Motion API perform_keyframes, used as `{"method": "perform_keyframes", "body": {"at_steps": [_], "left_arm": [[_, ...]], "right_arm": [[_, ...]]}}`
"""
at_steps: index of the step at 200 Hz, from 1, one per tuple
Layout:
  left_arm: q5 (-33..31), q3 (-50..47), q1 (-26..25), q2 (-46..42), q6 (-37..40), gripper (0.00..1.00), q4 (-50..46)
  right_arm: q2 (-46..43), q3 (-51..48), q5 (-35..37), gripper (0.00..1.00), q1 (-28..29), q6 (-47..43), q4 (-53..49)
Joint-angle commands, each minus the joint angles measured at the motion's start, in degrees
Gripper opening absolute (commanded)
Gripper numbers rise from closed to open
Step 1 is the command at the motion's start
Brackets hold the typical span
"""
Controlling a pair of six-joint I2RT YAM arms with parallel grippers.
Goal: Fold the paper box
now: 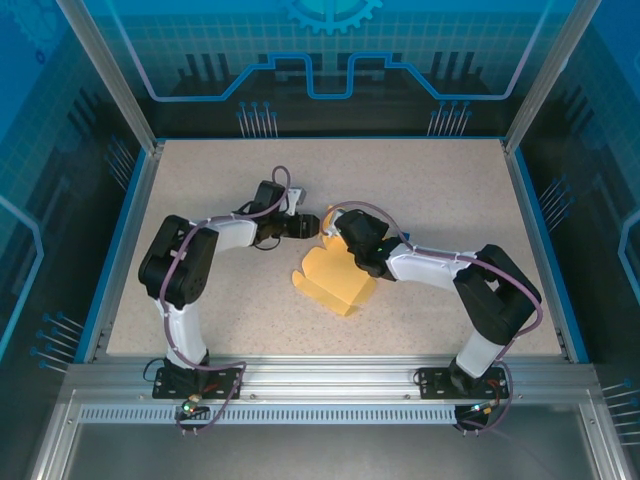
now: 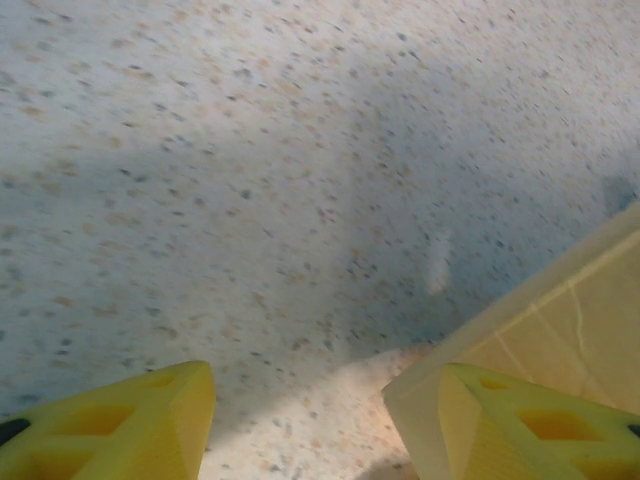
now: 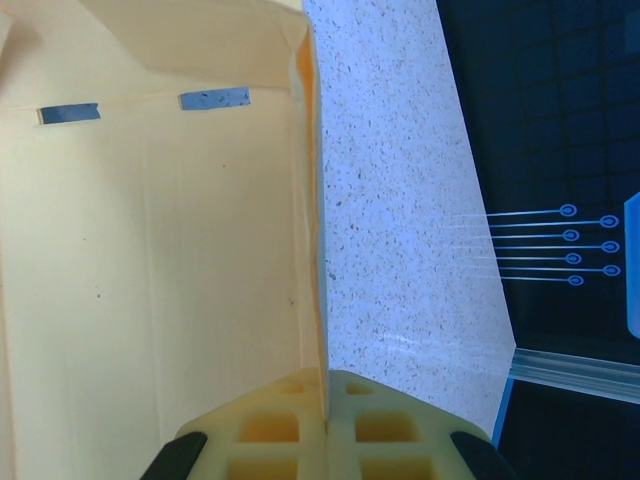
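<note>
The paper box (image 1: pixel 335 285), pale yellow card partly folded up, lies at the middle of the table. My right gripper (image 1: pixel 338 243) is at the box's far edge. In the right wrist view the right gripper (image 3: pixel 325 395) is shut on a thin upright wall of the box (image 3: pixel 150 260), whose inside face has two small blue slots. My left gripper (image 1: pixel 308 224) sits just left of the box's far corner. In the left wrist view the left gripper (image 2: pixel 320 420) stands open over bare table, and a corner of the box (image 2: pixel 560 330) lies against the inner side of its right finger.
The speckled tabletop (image 1: pixel 200 180) is bounded by a blue rim and metal frame posts (image 1: pixel 110 75). Open room lies at the far side and along the left and right of the table. The two arms meet near the centre, close to each other.
</note>
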Motion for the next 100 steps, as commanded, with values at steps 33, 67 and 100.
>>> {"method": "perform_keyframes", "body": {"at_steps": [33,67,100], "left_arm": [[3.88,-2.54,-3.58,-4.06,3.39,0.62,4.80],[4.76,-2.73,-4.68,-3.30,3.48,0.62,5.92],[5.33,-3.12,-5.12,-3.81,3.36,0.62,6.86]], "right_arm": [[-1.93,-0.35,-2.10,0.02,-0.70,2.32,0.06],[-2.59,-0.84,-2.44,0.02,-0.78,2.66,0.15],[-3.15,-1.27,-2.50,0.02,-0.96,2.89,0.14]]}}
